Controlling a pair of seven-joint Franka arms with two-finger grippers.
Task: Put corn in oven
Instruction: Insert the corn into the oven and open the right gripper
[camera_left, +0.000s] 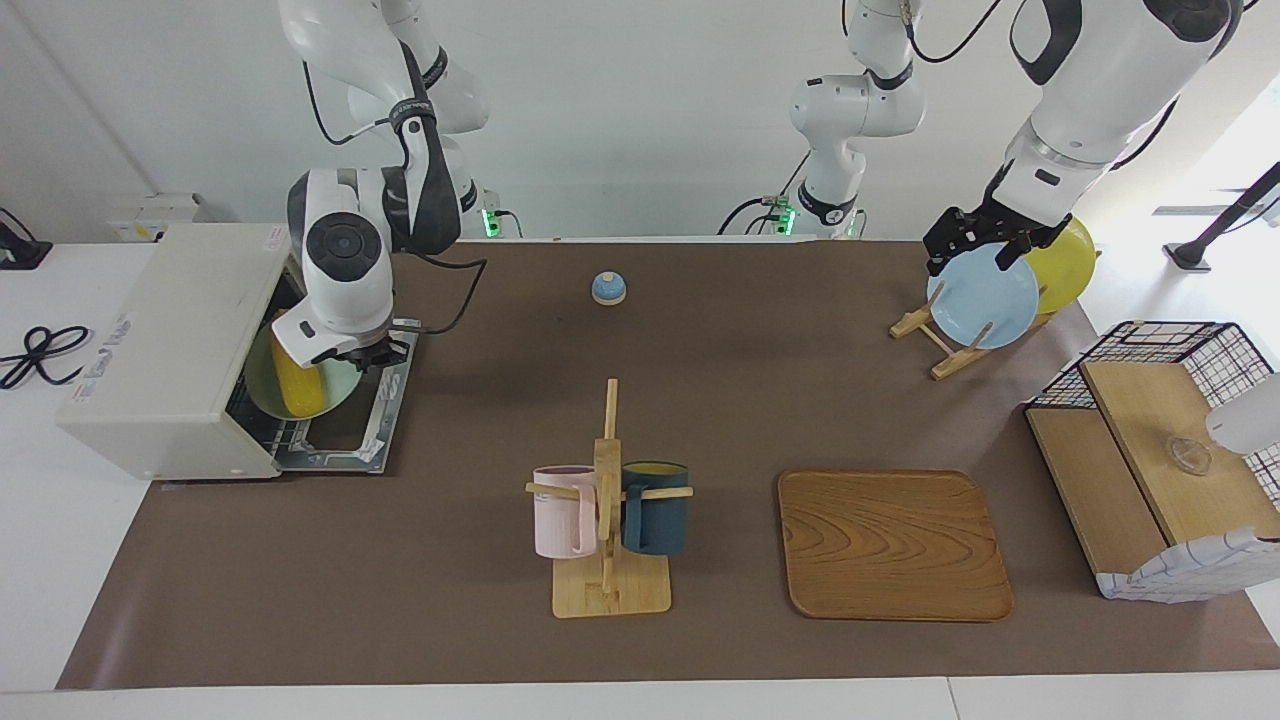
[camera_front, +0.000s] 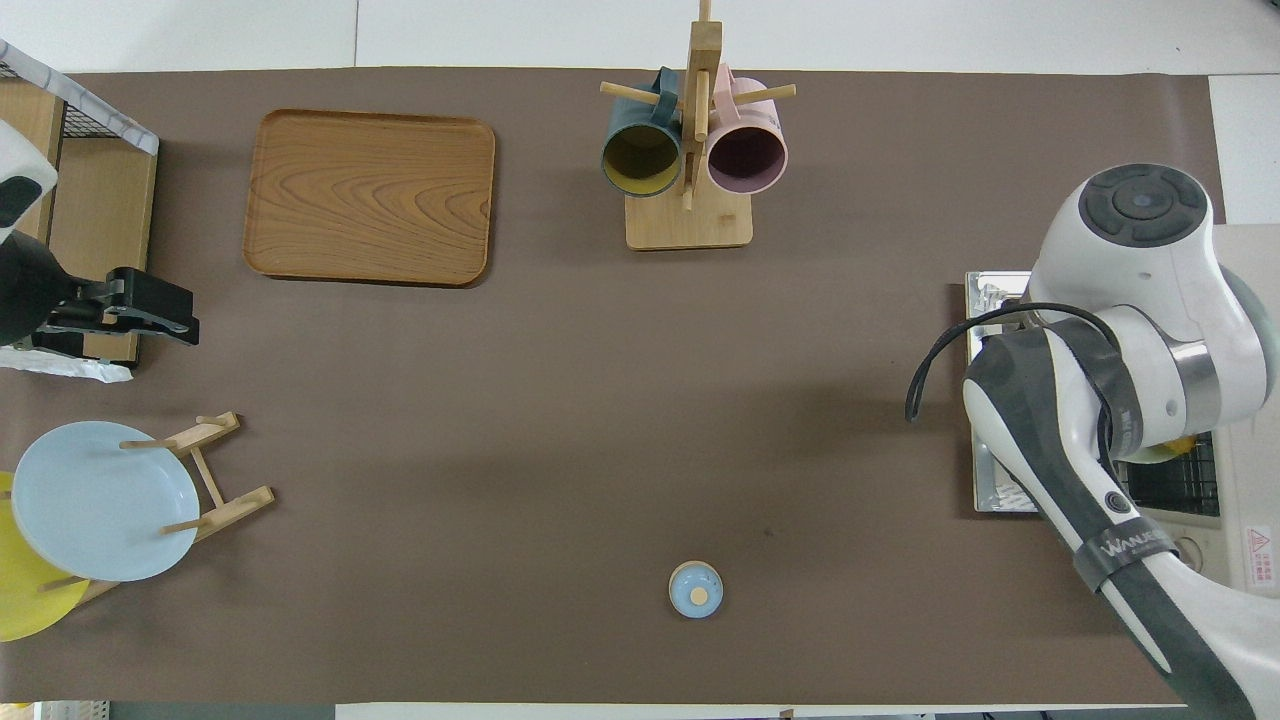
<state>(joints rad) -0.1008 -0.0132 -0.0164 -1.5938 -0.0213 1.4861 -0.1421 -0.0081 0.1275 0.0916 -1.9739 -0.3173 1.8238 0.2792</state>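
1. The corn (camera_left: 296, 388) lies on a pale green plate (camera_left: 338, 391), long axis running toward and away from the robots.
2. The right hand (camera_left: 352, 352), shut on the plate's rim, holds it at the oven (camera_left: 165, 345) mouth, over the open door (camera_left: 358, 436).
3. The left hand (camera_left: 985, 240), open, hovers near a blue plate (camera_left: 985, 305).

Looks like a robotics lab dressed up as a kitchen: bare white walls, brown paper-covered table (camera_left: 700, 400), loose black cables (camera_left: 35, 352), plus a cream-white toaster oven (camera_left: 170, 340) and wooden mug rack (camera_left: 608, 520).
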